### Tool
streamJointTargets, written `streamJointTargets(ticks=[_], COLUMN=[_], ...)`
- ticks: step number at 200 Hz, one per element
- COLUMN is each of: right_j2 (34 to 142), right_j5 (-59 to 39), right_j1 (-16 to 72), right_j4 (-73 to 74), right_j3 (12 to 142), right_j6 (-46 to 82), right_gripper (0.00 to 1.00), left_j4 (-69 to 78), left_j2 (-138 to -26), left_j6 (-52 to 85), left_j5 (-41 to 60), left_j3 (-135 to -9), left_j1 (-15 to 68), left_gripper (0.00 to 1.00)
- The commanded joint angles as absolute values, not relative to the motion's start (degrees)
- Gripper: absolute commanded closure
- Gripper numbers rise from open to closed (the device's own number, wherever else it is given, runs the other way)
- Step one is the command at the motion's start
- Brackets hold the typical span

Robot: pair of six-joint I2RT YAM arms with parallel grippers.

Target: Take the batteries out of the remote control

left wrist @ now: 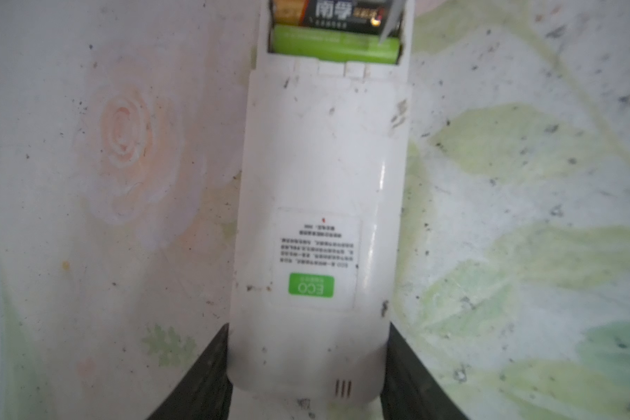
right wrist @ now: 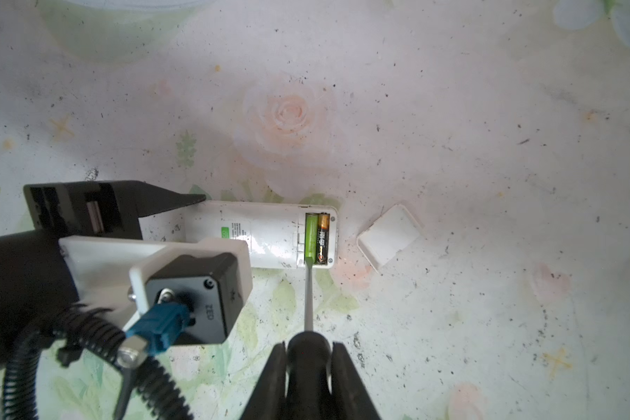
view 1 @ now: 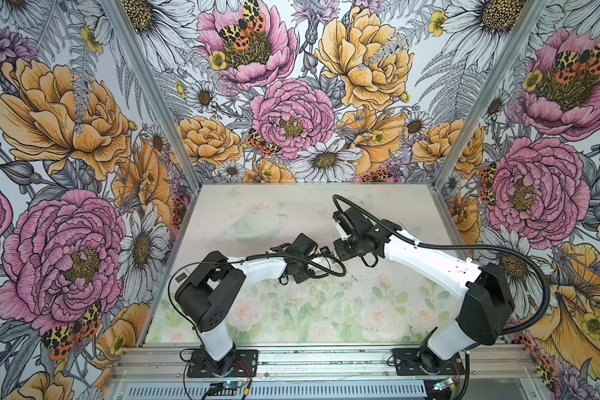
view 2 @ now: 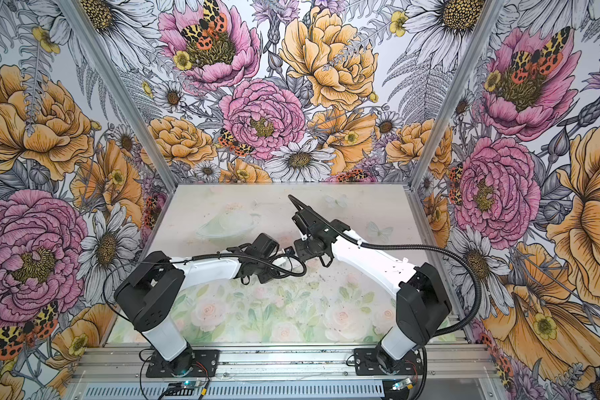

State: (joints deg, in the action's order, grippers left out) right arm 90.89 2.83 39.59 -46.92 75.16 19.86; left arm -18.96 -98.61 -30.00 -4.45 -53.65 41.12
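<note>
The white remote control (left wrist: 321,182) lies back up on the table, and my left gripper (left wrist: 308,327) is shut on its rounded end. Its battery bay is uncovered and holds two batteries side by side, a lime green one (right wrist: 310,234) and a black gold-ended one (right wrist: 323,238). My right gripper (right wrist: 309,345) is shut on the black handle of a screwdriver. The metal shaft (right wrist: 308,298) reaches to the bay, with its tip at the end of the green battery (left wrist: 335,45). In both top views the grippers (view 1: 326,254) (view 2: 298,251) meet at mid-table, hiding the remote.
The loose white battery cover (right wrist: 390,236) lies on the table just beyond the remote's open end. A pale bowl-like shape is printed on the table behind and left of the grippers. The left arm's cable loops close to the remote, and flowered walls close in three sides.
</note>
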Motion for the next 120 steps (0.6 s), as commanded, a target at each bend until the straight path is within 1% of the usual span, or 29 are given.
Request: streamJointTargets(ticks=[1,120], right_j2=[91.67,90.68], right_j5=[3.56,3.19], right_j1=[40.08,40.12], right_j4=[-45.62,-46.33], right_j3=[74.97,73.73], right_j6=[19.87,21.02], right_gripper=[1.0,1.0], left_j4=[-20.48,-20.48], left_j2=[-100.28,-100.53], left_j6=[-30.92,-30.9], left_j5=[-3.25,-3.33], left_j3=[-52.38,-52.64], left_j1=[40.87,40.78], left_gripper=[0.97,0.97])
